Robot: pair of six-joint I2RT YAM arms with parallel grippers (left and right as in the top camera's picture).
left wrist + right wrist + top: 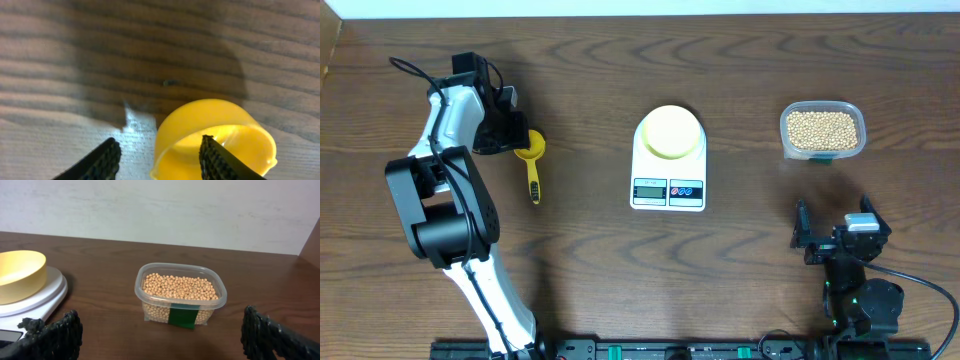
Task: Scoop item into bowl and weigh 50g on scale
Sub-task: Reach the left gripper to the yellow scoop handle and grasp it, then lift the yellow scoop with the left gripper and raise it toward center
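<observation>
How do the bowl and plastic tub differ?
The bowl is round, opaque pale yellow; the tub is clear and rectangular. The bowl looks empty; the tub is full of beans. The bowl sits on the scale; the tub stands on the table. Both are open-topped.

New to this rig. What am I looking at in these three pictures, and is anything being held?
Two robot arms sit at a wooden table. The overhead picture looks straight down; the other two come from a camera on each wrist. The left hand hangs open over the cup rim of a yellow scoop, not gripping it. The right hand is open and empty, facing a clear tub of beans. Between the arms, a cream bowl sits empty on a white scale.
</observation>
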